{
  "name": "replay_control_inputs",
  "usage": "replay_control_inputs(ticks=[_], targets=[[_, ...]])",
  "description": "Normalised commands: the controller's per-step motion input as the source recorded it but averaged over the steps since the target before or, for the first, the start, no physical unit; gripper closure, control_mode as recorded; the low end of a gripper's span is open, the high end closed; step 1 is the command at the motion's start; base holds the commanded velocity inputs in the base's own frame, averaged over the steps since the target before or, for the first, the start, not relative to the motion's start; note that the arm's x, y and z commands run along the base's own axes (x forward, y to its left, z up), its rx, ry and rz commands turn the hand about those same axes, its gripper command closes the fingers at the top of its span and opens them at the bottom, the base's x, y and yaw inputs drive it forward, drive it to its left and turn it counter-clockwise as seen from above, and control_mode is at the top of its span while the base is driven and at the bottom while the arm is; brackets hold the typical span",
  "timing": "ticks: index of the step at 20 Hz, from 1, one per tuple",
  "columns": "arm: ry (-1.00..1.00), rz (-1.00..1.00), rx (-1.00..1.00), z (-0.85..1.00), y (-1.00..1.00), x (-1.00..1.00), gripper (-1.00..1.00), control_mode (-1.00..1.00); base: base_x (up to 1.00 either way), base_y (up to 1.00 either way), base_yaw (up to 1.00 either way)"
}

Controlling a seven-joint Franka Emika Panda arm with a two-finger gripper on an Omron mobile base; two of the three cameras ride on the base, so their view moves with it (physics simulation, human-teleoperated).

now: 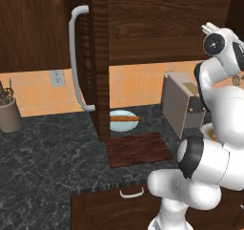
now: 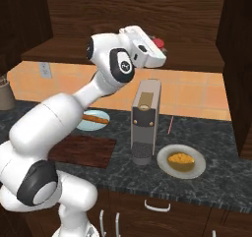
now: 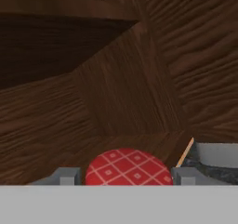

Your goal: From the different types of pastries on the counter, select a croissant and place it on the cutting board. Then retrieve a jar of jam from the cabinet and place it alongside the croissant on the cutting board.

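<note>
My gripper (image 2: 160,47) is raised to the open cabinet (image 2: 147,14), beside the shelf edge. Its fingers stand on either side of the red checked lid of the jar of jam (image 3: 126,168), shut on it; the jar (image 2: 158,42) shows as a red spot at the hand's tip. The croissant (image 2: 180,159) lies on a grey plate on the counter (image 2: 216,182), right of the coffee machine. The cutting board (image 2: 82,150) lies bare on the counter to the left. Behind it the stick-shaped pastry (image 2: 96,117) rests on a pale blue plate.
The cabinet door (image 1: 97,62) stands swung open, edge-on, with its grey bar handle (image 1: 75,57) facing me. A tall grey coffee machine (image 2: 145,123) stands between the board and the croissant's plate. A utensil holder (image 1: 9,112) sits at the far left.
</note>
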Motion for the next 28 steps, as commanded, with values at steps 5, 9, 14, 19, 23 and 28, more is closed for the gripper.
replay_control_inputs(ticks=[5,9,14,19,23,28], targets=[[-0.10,0.00,-0.05,0.46,0.22,-0.61,1.00,-1.00,0.00,0.00,0.00],[0.01,0.00,-0.01,0.07,0.15,-0.70,1.00,-1.00,0.00,0.00,0.00],[0.26,0.00,0.00,0.00,0.30,-0.74,1.00,-1.00,0.00,0.00,0.00],[0.37,0.00,0.00,0.00,0.29,-0.64,1.00,-1.00,0.00,0.00,0.00],[0.42,0.00,0.00,0.00,0.32,-0.42,1.00,-1.00,0.00,0.00,0.00],[0.25,0.01,-0.02,-0.11,0.41,-0.43,1.00,-1.00,0.00,0.00,0.00]])
